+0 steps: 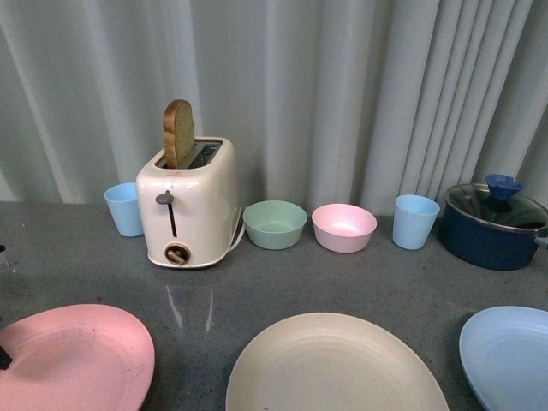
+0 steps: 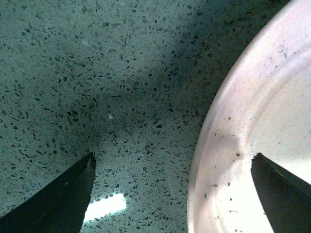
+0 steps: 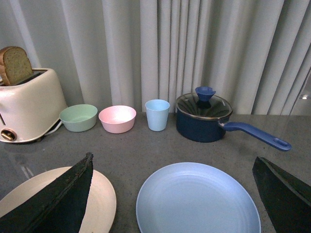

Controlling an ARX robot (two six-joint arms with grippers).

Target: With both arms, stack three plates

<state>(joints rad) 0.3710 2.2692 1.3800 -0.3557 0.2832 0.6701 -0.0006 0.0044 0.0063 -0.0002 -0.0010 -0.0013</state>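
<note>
Left gripper (image 2: 172,194) and right gripper (image 3: 170,196) both gape, empty. Pink plate (image 2: 252,121) seems stiff, light, slippery: pinch its rim.

The left tool (image 2: 174,155) is aimed steeply downward at the bench (image 2: 97,73), with its two pointed black fingers (image 2: 58,194) spread wide apart. The right tool (image 3: 173,156) is held higher and faces nearly level toward the far side, with both of its finger tips also set wide apart. In the front view only a small dark part (image 1: 4,355) shows at the near left edge, and whether it belongs to the left arm cannot be determined.
</note>
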